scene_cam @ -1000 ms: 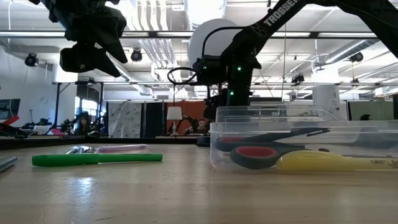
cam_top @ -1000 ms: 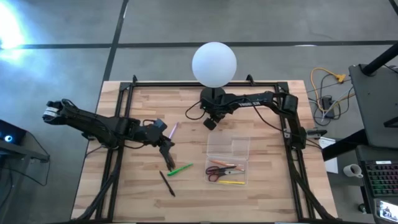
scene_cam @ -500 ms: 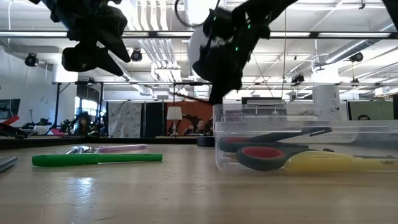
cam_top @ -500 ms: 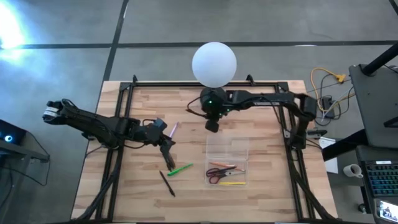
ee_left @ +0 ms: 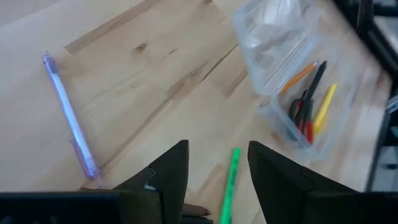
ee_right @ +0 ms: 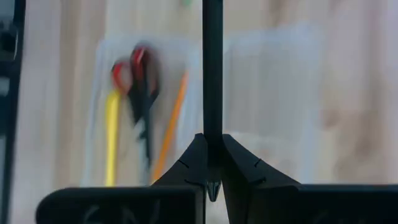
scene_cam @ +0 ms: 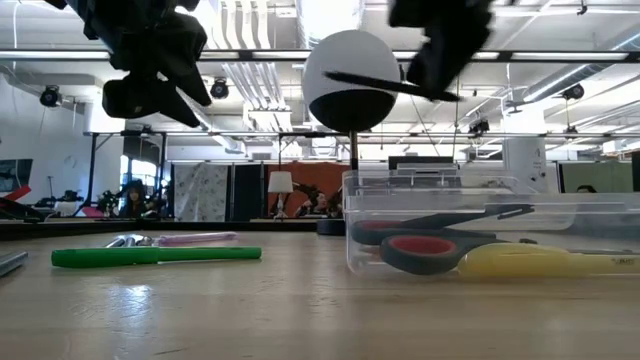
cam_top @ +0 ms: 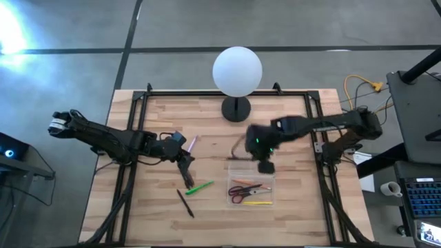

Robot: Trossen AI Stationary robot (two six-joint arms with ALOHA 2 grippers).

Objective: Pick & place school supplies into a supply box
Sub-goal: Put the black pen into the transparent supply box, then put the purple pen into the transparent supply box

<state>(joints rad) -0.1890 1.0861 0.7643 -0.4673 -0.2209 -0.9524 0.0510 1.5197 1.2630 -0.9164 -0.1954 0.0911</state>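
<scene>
My right gripper hovers above the far part of the clear supply box and is shut on a black pen. Inside the box lie red-handled scissors, a yellow pen and an orange pencil. My left gripper is open and raised above the table left of the box, over a green pen. Flat on the wood also lie a black pen and a pink pen. My right gripper pinches the black pen between its two fingertips, near one end of the pen. Most of the pen's length sticks out ahead of the fingers. The pen is lifted clear and nearly level, high above the box.
A white globe lamp on a black base stands at the table's far edge, behind the box. A black frame runs around the table top. Bare wood lies along the near edge and right of the box.
My right gripper has come away from the lamp's base, rising and travelling toward the table's near edge and a little right, carrying the black pen up off the table until it is over the box. My left gripper has stayed in place.
</scene>
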